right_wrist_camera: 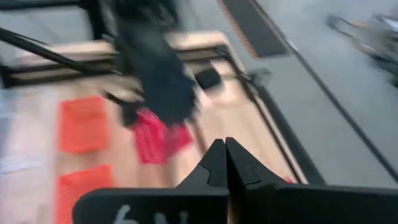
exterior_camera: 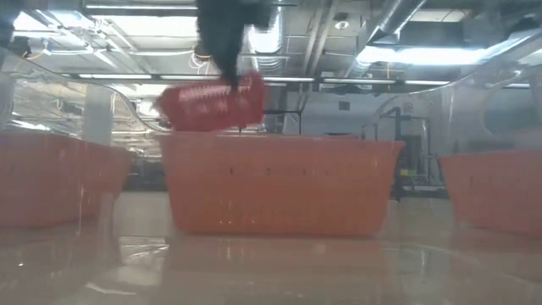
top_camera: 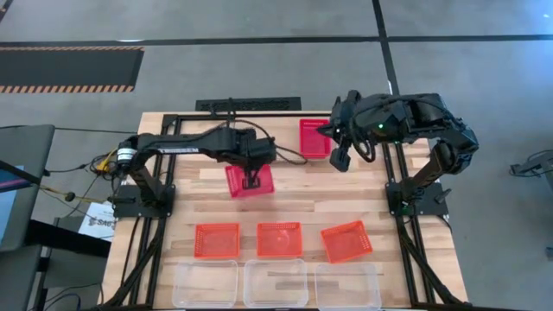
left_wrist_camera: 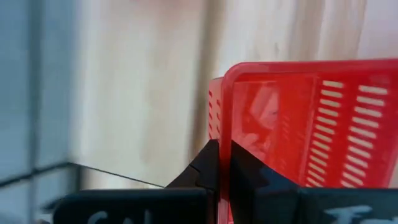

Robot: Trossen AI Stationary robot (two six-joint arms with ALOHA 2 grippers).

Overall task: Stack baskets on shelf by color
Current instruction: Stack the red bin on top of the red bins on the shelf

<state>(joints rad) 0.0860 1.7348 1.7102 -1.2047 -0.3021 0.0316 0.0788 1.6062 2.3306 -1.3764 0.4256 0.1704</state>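
A red basket (top_camera: 249, 181) hangs above the middle of the table with my left gripper (top_camera: 253, 180) shut on it; the low view shows the red basket (exterior_camera: 212, 102) in the air, tilted. A second red basket (top_camera: 314, 136) sits toward the far edge. Three orange baskets (top_camera: 279, 238) stand in a row nearer, and three clear ones (top_camera: 276, 282) line the near edge. My right gripper (top_camera: 339, 160) hovers shut and holding nothing beside the far red basket. I cannot make out the shelf in these views. My left gripper holds the red basket by the rim of one side wall (left_wrist_camera: 225, 134), which runs between the two fingers, one finger inside the basket and one outside. The fingers come from above, slanting down. The basket hangs tilted below them, clear of the table.
A flat black frame (top_camera: 251, 104) lies at the table's far edge. Black tube frames (top_camera: 406, 207) carry the arms on both sides. Bare wood lies between the held basket and the orange row.
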